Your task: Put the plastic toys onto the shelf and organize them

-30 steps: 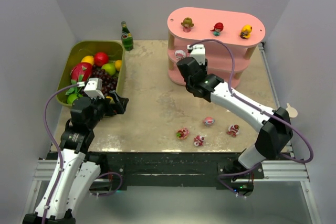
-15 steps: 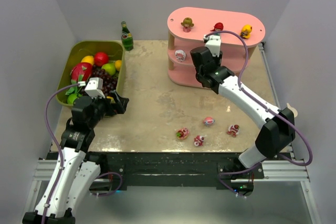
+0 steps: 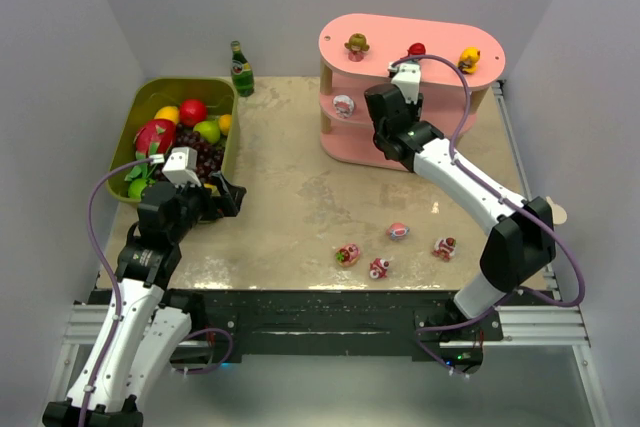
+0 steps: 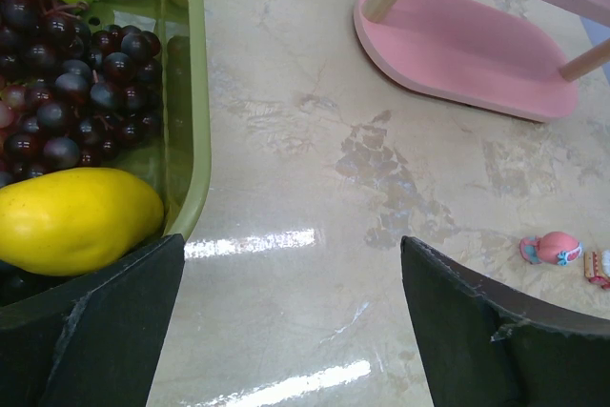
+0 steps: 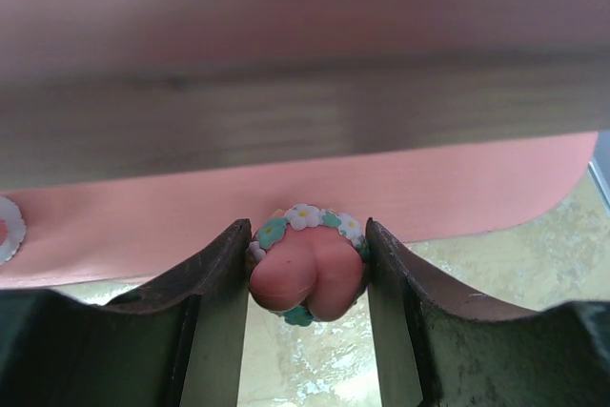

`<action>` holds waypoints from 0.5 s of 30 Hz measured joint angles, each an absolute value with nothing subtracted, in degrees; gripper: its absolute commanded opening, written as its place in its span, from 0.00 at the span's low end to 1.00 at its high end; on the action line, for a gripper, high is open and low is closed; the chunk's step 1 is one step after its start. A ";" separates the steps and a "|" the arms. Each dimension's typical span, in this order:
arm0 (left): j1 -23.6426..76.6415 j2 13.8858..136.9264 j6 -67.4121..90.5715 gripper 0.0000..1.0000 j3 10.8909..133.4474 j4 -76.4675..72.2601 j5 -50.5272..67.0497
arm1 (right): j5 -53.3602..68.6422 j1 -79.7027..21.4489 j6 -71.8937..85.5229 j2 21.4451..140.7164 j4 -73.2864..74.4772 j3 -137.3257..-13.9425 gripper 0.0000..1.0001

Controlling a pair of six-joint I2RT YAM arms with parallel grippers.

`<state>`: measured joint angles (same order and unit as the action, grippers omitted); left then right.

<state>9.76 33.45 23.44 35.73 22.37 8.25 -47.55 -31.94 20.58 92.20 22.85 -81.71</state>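
The pink three-tier shelf stands at the back right. Its top board carries a brown-haired figurine, a red one and a yellow one; a white one sits on the middle tier. My right gripper is shut on a pink figurine with a flower crown, held at the shelf's middle board; in the top view it is at the shelf front. Several small toys lie on the table. My left gripper is open and empty beside the bin.
An olive-green bin with grapes, apples and a lemon sits at the left. A green bottle stands at the back. The shelf's bottom board and a pink toy show in the left wrist view.
My right gripper has swung right along the shelf front and up against the middle tier, still holding the pink figurine. The left arm has not moved.
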 measured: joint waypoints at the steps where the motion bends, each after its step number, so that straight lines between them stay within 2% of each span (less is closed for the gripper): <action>1: 9.76 33.47 23.44 1.00 35.73 22.37 8.25 | -47.05 -31.94 20.53 92.31 22.61 -81.71 0.05; 8: 9.76 33.50 23.44 1.00 35.73 22.37 8.21 | -45.47 -31.92 20.51 92.62 21.32 -81.73 0.07; 15: 9.76 33.50 23.44 1.00 35.73 22.37 8.12 | -45.50 -31.86 20.23 93.73 20.08 -82.39 0.13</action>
<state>9.76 33.50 23.44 35.73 22.37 8.12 -45.50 -31.86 20.23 93.73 20.08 -82.39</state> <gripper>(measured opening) 0.994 0.484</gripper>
